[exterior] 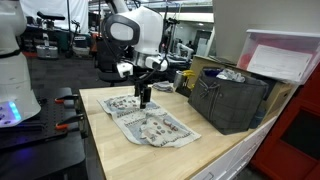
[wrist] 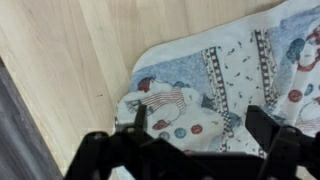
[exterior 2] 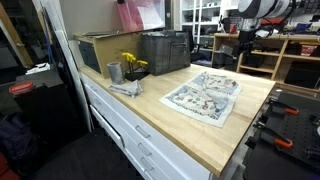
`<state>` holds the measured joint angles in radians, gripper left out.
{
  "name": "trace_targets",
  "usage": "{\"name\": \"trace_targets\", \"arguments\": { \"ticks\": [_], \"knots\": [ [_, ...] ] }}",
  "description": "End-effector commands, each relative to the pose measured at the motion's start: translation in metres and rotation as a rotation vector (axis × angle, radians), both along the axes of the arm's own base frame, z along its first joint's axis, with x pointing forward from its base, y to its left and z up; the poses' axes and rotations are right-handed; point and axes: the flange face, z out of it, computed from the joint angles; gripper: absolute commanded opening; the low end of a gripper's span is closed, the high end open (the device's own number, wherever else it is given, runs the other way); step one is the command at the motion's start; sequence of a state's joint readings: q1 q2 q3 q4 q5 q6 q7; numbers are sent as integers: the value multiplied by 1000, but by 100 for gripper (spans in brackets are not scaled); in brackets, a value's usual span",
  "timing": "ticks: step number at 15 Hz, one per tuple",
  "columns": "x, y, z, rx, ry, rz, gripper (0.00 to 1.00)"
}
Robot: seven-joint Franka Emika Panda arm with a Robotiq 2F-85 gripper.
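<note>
Gripper point(wrist: 200, 128), jaws spread wide, hangs over a corner of the cloth point(wrist: 225, 75) lying on the table point(exterior: 115, 150); a crate point(exterior: 230, 100) stands well apart to the right, tools point(exterior 2: 132, 63) near it.

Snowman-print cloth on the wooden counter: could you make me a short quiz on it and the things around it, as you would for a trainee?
1. True or false: the end effector is clamped shut on the snowman-print cloth.
2. Which stands beside the cloth? A) a dark crate B) a laptop C) a kettle
3. Fill in: the tool handles by the metal cup are ____.

Key: 1 false, its jaws stand open over the cloth; 2 A; 3 yellow.
</note>
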<state>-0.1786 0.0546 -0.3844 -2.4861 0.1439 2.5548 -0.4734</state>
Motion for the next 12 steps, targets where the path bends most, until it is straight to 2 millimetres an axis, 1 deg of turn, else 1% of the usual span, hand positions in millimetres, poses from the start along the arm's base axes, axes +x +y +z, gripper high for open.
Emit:
{"name": "trace_targets", "arguments": {
  "ticks": [1,2,4,7,9,10,11,12],
  "knots": [
    [35,-15,-9,37,-8,10,100],
    [18,-9,-8,7,-2,0,100],
    [31,-10,-13,14,-3,-2,100],
    [35,-10,-14,13,-2,1,100],
    [42,-1,-18,-81,9,12,100],
    [51,2,-22,-141,-4,-17,100],
    [56,3,-25,-171,-2,-48,100],
    [61,-5,-32,-225,-3,-94,100]
  ]
}}
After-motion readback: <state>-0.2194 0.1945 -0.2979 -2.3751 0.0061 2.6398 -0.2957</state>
